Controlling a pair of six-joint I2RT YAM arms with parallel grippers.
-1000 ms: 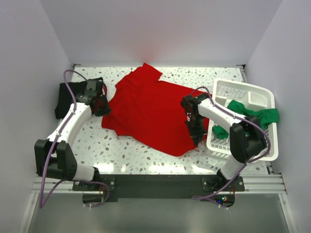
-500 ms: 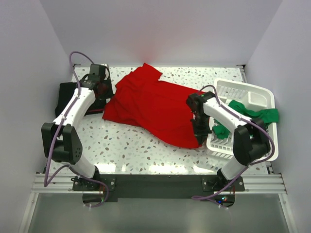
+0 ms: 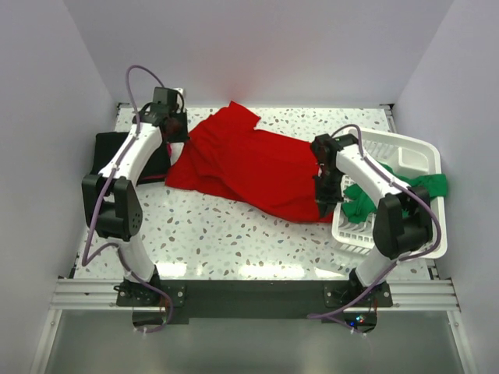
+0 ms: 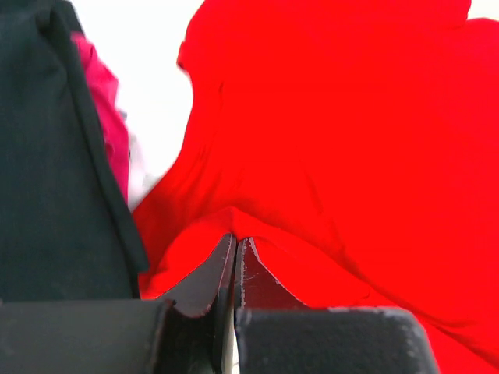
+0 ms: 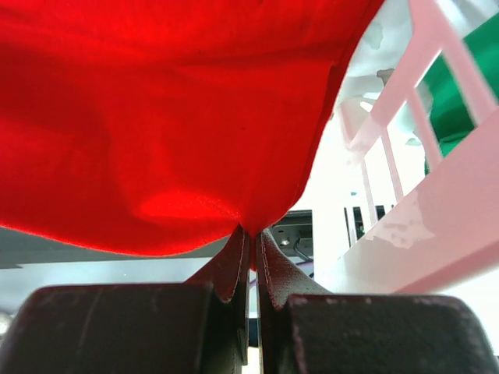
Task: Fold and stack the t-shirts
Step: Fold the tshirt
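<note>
The red t-shirt [image 3: 249, 165] lies spread across the middle of the table, its near edge lifted at both ends. My left gripper [image 3: 179, 132] is shut on its left edge, the red cloth [image 4: 327, 140] pinched at the tips [image 4: 235, 238]. My right gripper [image 3: 322, 206] is shut on the right corner beside the basket; in the right wrist view the red cloth [image 5: 156, 117] hangs from the shut tips [image 5: 251, 232]. The black t-shirt [image 3: 109, 152] lies folded at the far left, also seen as black cloth [image 4: 47, 156]. The green t-shirt [image 3: 409, 183] lies in the basket.
A white slatted basket [image 3: 425, 152] stands at the right edge, its wall [image 5: 405, 125] close to my right gripper. Walls enclose the table on the left, back and right. Speckled tabletop [image 3: 234, 241] shows in front of the red shirt.
Both grippers have moved toward the back of the table, pulling the red shirt's near edge up and back. The left arm moved toward the back and slightly to the right.
</note>
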